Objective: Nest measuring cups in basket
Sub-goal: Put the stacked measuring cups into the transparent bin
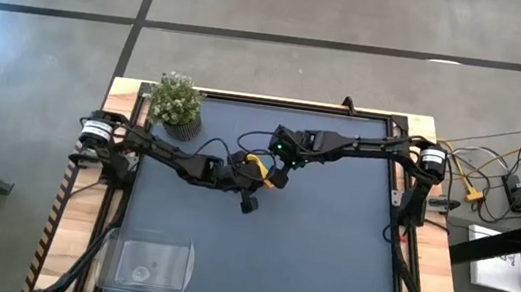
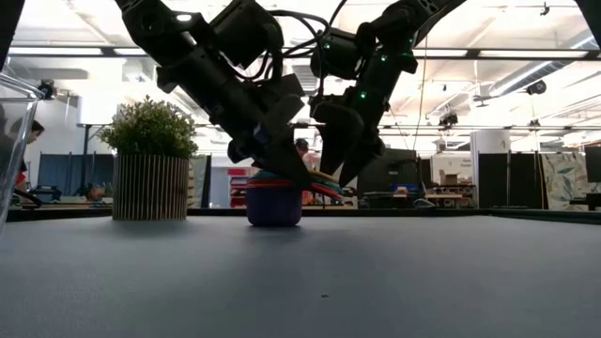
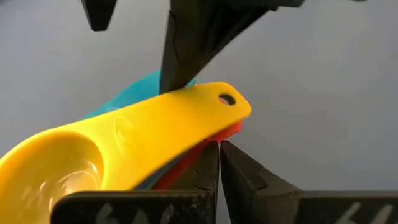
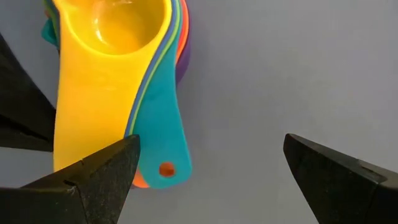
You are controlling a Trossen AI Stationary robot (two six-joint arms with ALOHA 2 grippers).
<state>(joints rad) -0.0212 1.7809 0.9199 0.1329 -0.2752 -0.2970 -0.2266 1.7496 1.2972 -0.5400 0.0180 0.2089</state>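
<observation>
Yellow cup tops the stack of measuring cups (image 1: 255, 169), sitting mid-table, well apart from the clear basket (image 1: 154, 262) at the near left corner. Left gripper (image 3: 219, 163) is clenched by the handles w/ nothing between its tips; right gripper (image 4: 208, 165) hangs released, straddling the teal handle. Risk: handles are fanned out, so a pinch on just one could tip the stack or pull out a single cup. Plant (image 1: 176, 103) stands off to the far left.

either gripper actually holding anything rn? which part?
The left gripper is shut at the handle ends of the nested measuring cups; whether it truly pinches the red handle cannot be told. The right gripper is open, holding nothing, one finger beside the handles.
</observation>
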